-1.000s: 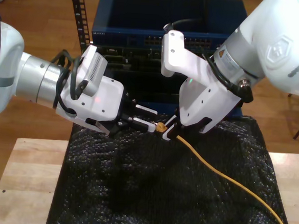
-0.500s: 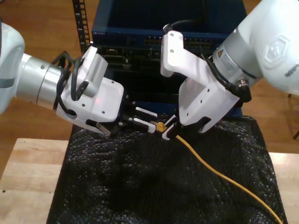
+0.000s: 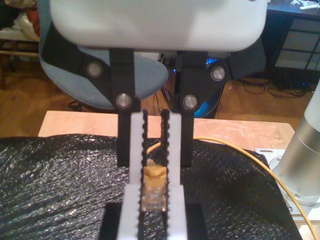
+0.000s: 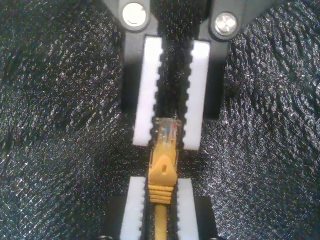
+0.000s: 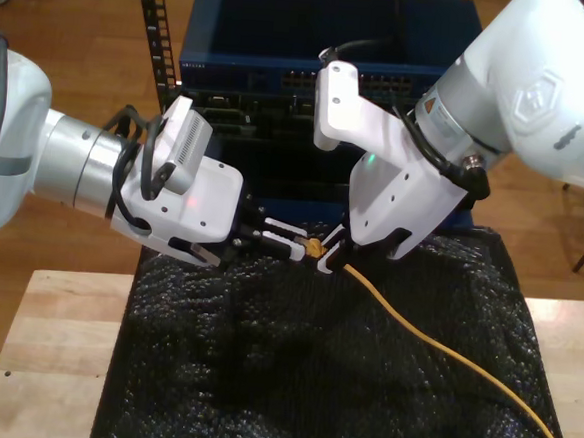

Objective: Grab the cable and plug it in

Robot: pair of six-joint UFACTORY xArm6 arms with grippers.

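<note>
Clamped on the yellow boot just behind the plug (image 4: 166, 131), my second hand (image 4: 156, 187) has the cable (image 5: 434, 344) firmly, pads pressed to both sides. Facing it, my first hand (image 3: 154, 200) has its pads close on either side of the clear tip (whether they actually pinch it, I cannot tell). All this hangs just over the far edge of the black mat (image 5: 261, 377); the cable trails back across the mat toward its near corner, and the blue rack unit (image 5: 284, 48) stands beyond the mat.

The risk is in the handover: if my second hand lets go before the tip is truly pinched, the plug drops onto the mat or twists off-line.

Against a second ago, my first hand has closed in to reach the plug, while my second hand has barely shifted.
</note>
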